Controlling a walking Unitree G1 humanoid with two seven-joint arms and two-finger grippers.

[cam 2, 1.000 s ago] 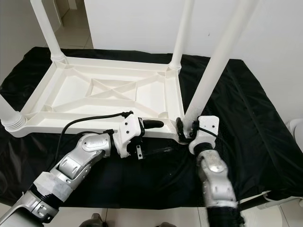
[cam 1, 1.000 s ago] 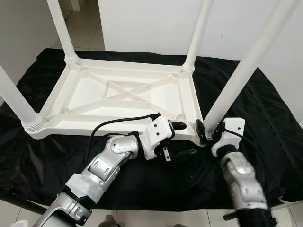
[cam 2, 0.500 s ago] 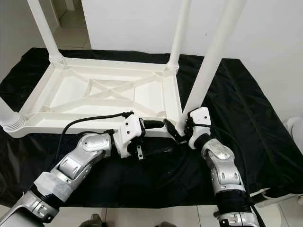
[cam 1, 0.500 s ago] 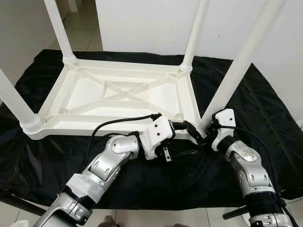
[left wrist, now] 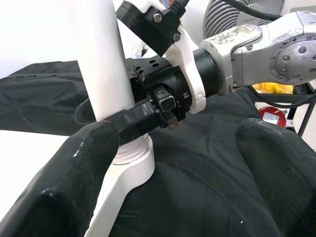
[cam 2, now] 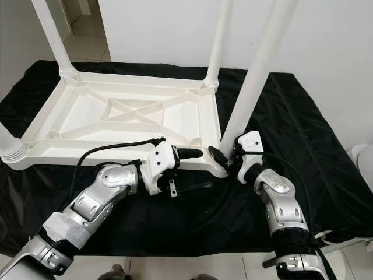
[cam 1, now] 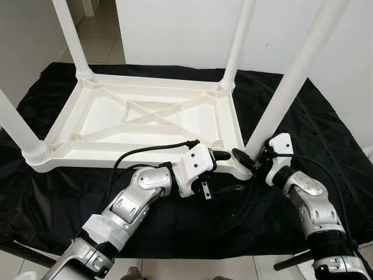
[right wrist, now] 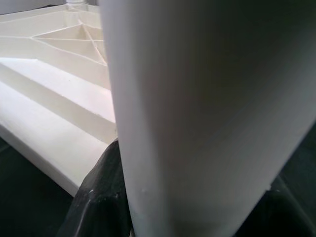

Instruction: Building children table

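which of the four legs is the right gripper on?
The near right leg, at its base: the right gripper clamps there; the other three stand untouched.

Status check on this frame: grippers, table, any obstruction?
Right gripper closed around near-right leg at its base. Left gripper open beside it. Table top upside down on black cloth.

A black cloth [cam 1: 175, 221] covers the work surface across the middle and lower frame, wrinkled in places. Behind it I note a white wall [cam 1: 175, 29] along the top, and pale tiled floor [cam 1: 105, 35] at upper left.

In my left wrist view, a grey fan [left wrist: 242, 15] stands at top right.
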